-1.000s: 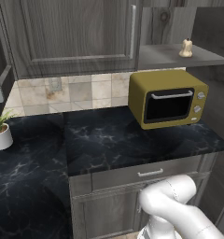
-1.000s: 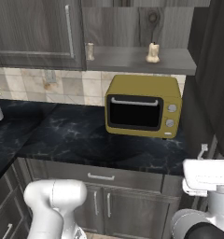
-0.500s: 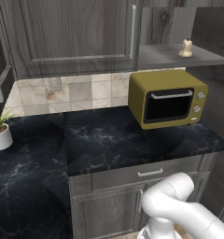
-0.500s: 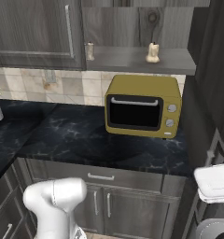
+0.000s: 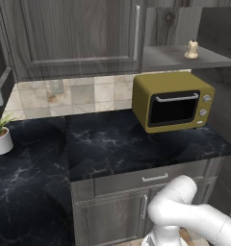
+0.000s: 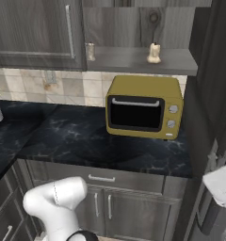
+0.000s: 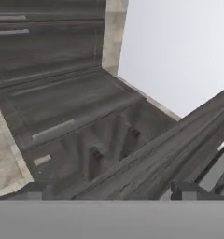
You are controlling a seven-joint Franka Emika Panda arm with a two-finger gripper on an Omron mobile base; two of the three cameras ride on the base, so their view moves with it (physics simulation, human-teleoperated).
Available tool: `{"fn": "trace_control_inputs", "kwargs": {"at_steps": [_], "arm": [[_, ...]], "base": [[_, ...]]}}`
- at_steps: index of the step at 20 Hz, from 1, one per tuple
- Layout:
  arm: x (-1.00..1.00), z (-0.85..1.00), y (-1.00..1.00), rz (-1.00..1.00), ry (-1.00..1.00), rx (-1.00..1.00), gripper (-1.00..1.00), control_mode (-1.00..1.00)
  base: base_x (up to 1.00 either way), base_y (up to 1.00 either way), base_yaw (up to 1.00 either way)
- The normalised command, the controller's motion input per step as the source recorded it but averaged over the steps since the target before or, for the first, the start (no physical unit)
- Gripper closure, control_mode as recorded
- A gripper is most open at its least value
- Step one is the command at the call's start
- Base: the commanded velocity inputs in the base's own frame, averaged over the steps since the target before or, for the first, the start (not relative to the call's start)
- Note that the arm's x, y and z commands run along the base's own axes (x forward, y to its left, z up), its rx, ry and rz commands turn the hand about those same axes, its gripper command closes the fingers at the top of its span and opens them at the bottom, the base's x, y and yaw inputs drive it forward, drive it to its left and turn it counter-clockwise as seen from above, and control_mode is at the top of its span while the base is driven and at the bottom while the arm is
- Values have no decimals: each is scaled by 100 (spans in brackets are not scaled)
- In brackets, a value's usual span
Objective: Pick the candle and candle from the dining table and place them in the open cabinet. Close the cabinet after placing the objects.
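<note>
One cream candle [image 5: 192, 49] stands upright on the flat grey shelf of the open cabinet [image 5: 177, 58], above the yellow microwave. The right base view shows the same candle [image 6: 154, 52] near the shelf's [image 6: 133, 61] middle. A small pale object [image 6: 90, 51] sits at the shelf's left end; I cannot tell what it is. The dining table is out of view. In the hand view my gripper [image 7: 109, 191] is open, with nothing between its dark fingertips [image 7: 183, 189], and it faces grey cabinet fronts low down. My white arm [image 5: 185, 211] bends low in front of the counter.
A yellow microwave [image 6: 144, 112] stands on the black marbled counter [image 5: 122, 149] under the shelf. The cabinet's left door [image 5: 74, 33] is closed, with a slim bar handle. A potted plant [image 5: 1, 138] sits far left. Drawers and doors [image 6: 105, 197] line the counter's front.
The white end of my arm at the right edge of the right base view has slid further right and a little lower. The candle and the microwave have not moved.
</note>
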Motion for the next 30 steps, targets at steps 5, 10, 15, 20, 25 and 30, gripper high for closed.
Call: {"fn": "trace_control_inputs", "kwargs": {"at_steps": [5, 10, 15, 20, 25, 30], "arm": [[2, 75, 44, -8, 6, -32, -100, -100], [2, 75, 49, -10, 8, -30, -100, -100], [0, 75, 63, -11, 9, -29, -100, -100], [7, 80, 75, -13, 13, -25, -100, -100], [15, 84, 76, -13, 12, -23, -100, -100], [28, 87, 82, -13, 13, -23, -100, -100]], "base": [[0, 0, 0], [0, 0, 0], [0, 0, 0], [0, 0, 0], [0, 0, 0], [0, 0, 0]]}}
